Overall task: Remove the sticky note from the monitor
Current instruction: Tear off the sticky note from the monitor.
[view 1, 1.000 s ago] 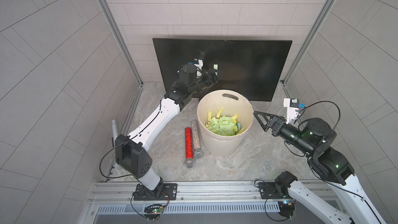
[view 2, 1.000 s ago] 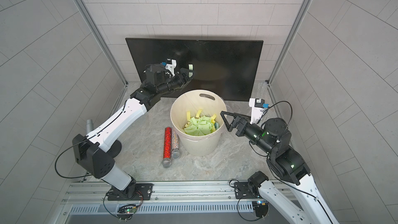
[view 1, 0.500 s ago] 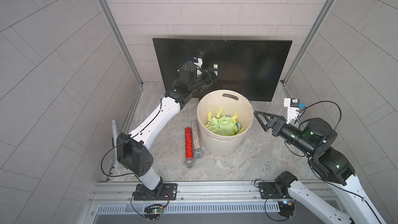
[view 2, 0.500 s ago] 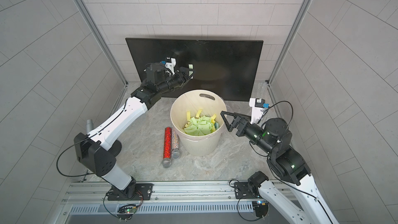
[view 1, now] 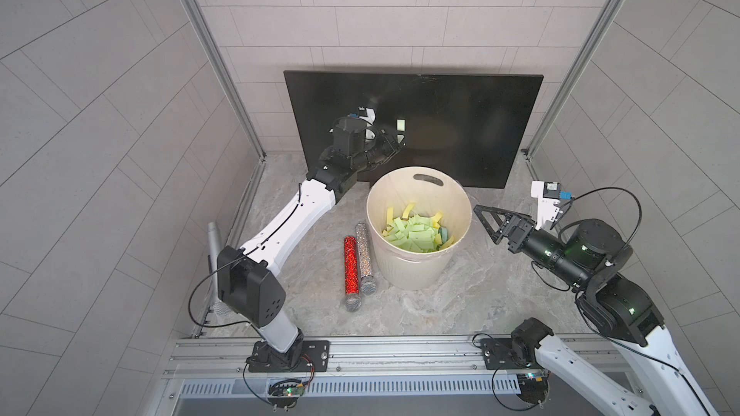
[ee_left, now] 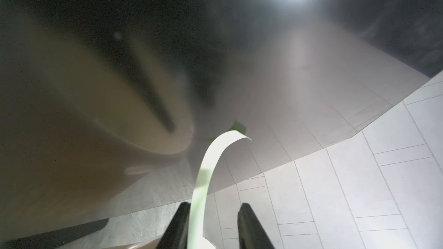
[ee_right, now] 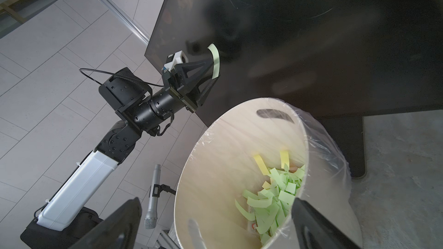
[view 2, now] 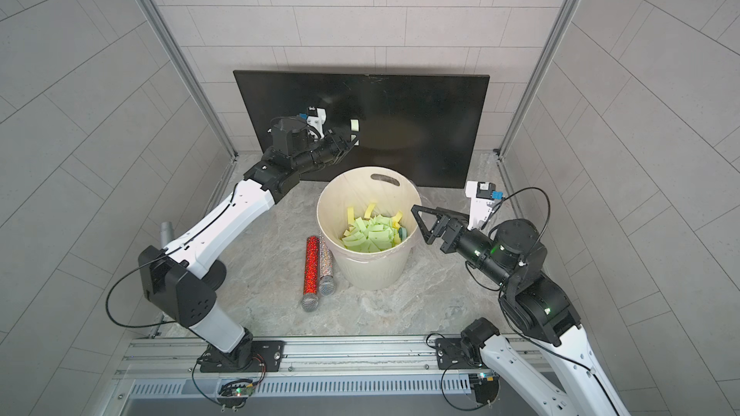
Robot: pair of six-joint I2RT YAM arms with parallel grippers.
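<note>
The black monitor (view 1: 460, 134) (view 2: 420, 134) stands in front of the back wall. A pale green sticky note (view 1: 400, 124) (view 2: 354, 126) is stuck to its face left of centre, and its free end curls away from the glass (ee_right: 214, 63). My left gripper (view 1: 400, 140) (view 2: 355, 140) reaches up to the screen with its jaws either side of the sticky note (ee_left: 211, 164). In the left wrist view the strip lies against one finger, and a gap still shows to the other, so the left gripper (ee_left: 214, 206) is partly open. My right gripper (view 1: 480, 214) (ee_right: 215, 202) hangs wide open and empty beside the bucket.
A cream bucket (view 1: 400, 274) (ee_right: 191, 164) with a plastic liner stands in front of the monitor and holds several green and yellow notes. A red glitter microphone (view 1: 350, 266) and a silver one (view 1: 364, 254) lie to its left. A grey microphone (view 1: 214, 242) is held in a stand by the left arm.
My left gripper's jaws have narrowed around the sticky note, and the wrist has shifted slightly at the screen. The right arm has shifted slightly.
</note>
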